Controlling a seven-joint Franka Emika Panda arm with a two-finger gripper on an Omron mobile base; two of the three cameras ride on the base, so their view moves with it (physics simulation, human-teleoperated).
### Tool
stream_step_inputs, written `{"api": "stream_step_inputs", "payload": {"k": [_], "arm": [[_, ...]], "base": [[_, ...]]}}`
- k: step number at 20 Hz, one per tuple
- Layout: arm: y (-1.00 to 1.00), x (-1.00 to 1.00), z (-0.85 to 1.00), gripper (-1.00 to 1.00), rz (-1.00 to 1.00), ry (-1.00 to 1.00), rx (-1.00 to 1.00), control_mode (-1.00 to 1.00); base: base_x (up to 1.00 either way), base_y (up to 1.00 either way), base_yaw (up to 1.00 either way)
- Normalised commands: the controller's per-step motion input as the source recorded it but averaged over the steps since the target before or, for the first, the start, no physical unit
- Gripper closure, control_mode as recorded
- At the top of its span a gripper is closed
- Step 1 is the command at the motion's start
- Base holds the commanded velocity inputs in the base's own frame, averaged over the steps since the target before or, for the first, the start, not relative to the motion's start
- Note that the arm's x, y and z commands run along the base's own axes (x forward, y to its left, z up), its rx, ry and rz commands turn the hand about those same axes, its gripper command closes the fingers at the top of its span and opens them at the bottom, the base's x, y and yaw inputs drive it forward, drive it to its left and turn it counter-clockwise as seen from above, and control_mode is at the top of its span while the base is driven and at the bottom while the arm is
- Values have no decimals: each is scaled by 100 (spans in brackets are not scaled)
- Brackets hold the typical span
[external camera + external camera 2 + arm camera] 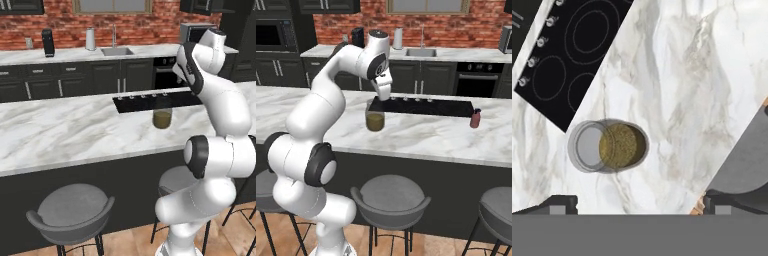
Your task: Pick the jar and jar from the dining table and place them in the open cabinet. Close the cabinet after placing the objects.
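A clear jar with olive-yellow filling [162, 114] [375, 118] stands upright on the white marble dining table [75, 130] [431, 137], just in front of the black cooktop's corner. My gripper [383, 99] hangs pointing down a little above it and slightly behind. In the hand view the jar [607, 146] is seen from above, left of centre, and my gripper [640, 202] is open with nothing between its widely spread tips. A small reddish jar [475, 119] stands further right on the table. Black upper cabinets [328, 5] show at the top edge; I cannot tell whether one is open.
The black cooktop [150, 101] [421, 106] [567, 55] is set into the table behind the jar. Grey stools [72, 210] [390, 196] stand along the near edge. The back counter holds a sink [116, 51]. A microwave [273, 35] sits at far left.
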Motion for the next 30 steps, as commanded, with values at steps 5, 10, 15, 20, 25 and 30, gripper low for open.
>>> {"api": "stream_step_inputs", "payload": {"k": [5,10,15,20,25,30], "arm": [[35,12,-1,-100,-5,1,-1,-100],[9,31,0,-100,-1,0,0,-100],[-14,21,0,-100,0,0,0,-100],[-29,10,0,-100,0,0,1,-100],[-3,7,-4,-100,0,1,0,-100],[0,1,-22,-100,0,0,0,-100]], "base": [[0,0,0],[0,0,0],[0,0,0],[0,0,0],[0,0,0],[0,0,0]]}}
